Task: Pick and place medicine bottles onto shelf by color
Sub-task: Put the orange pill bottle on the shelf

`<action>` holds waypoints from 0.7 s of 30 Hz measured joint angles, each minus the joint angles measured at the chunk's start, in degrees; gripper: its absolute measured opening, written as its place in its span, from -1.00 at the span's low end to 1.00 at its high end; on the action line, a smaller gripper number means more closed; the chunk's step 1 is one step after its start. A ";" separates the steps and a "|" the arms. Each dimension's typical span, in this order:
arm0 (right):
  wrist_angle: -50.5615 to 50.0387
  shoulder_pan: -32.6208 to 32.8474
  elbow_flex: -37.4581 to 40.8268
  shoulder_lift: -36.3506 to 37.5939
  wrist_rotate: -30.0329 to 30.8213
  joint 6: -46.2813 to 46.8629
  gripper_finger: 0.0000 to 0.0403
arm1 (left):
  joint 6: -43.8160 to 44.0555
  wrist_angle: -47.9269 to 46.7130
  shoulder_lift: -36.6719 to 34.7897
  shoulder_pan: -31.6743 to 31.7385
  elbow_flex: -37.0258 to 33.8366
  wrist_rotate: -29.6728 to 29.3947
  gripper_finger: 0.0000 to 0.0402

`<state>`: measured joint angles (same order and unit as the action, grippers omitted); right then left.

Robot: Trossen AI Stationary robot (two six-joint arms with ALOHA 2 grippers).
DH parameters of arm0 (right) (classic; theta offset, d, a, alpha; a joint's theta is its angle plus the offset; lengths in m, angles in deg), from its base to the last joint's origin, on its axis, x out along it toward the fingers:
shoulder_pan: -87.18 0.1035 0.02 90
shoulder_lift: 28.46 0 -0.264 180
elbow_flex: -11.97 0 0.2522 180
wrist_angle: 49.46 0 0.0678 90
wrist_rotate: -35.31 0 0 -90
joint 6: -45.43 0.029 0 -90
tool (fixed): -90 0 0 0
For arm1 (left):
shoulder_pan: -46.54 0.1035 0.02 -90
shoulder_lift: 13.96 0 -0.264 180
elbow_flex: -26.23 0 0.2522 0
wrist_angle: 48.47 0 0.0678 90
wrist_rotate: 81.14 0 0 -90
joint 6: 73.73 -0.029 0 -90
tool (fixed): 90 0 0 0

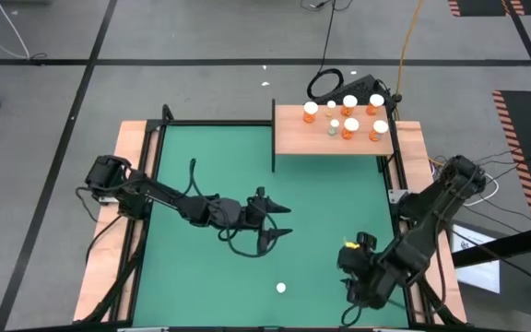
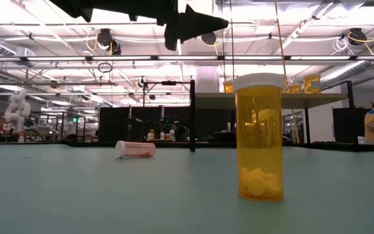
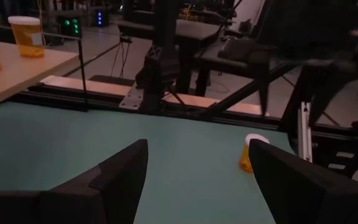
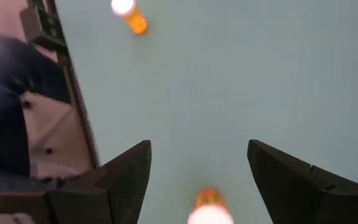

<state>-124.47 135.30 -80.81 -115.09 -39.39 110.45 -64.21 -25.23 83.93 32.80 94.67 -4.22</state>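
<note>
Seven mostly orange translucent white-capped medicine bottles (image 1: 350,126) already on light-brown wooden shelf (image 1: 293,140), few left on green mat (image 1: 219,166); left gripper (image 1: 279,218) and right gripper (image 1: 350,293) both spread, empty

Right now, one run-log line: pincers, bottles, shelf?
left pincer: open, empty, mid-mat | right pincer: open, empty, over near-right mat | shelf: several bottles standing | loose bottles on mat: upright one, another by right arm
</note>
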 joint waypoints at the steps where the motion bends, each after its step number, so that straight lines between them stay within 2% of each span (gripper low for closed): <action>1: -1.85 0.00 -2.04 -1.54 -0.84 0.20 0.30 | 0.00 -0.30 0.00 -0.02 0.00 0.00 0.39; 4: -5.38 0.12 -5.98 -5.89 -5.26 1.02 0.30 | -0.36 -0.42 0.00 -0.04 0.00 0.04 0.38; 12: -5.07 2.56 -6.50 -11.79 -14.14 7.13 0.36 | -0.34 -2.50 0.00 -0.25 0.00 1.14 0.38; 18: -5.15 6.62 -6.50 -11.69 -13.62 9.35 0.54 | -0.14 -2.60 0.00 -0.26 0.00 1.18 0.39; 21: -5.54 9.28 -6.30 -11.65 -9.45 7.72 0.63 | 0.35 -2.59 0.00 -0.25 0.00 1.20 0.38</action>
<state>-130.01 144.57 -87.11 -126.74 -48.84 118.17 -63.86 -27.82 83.93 32.55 94.67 -3.02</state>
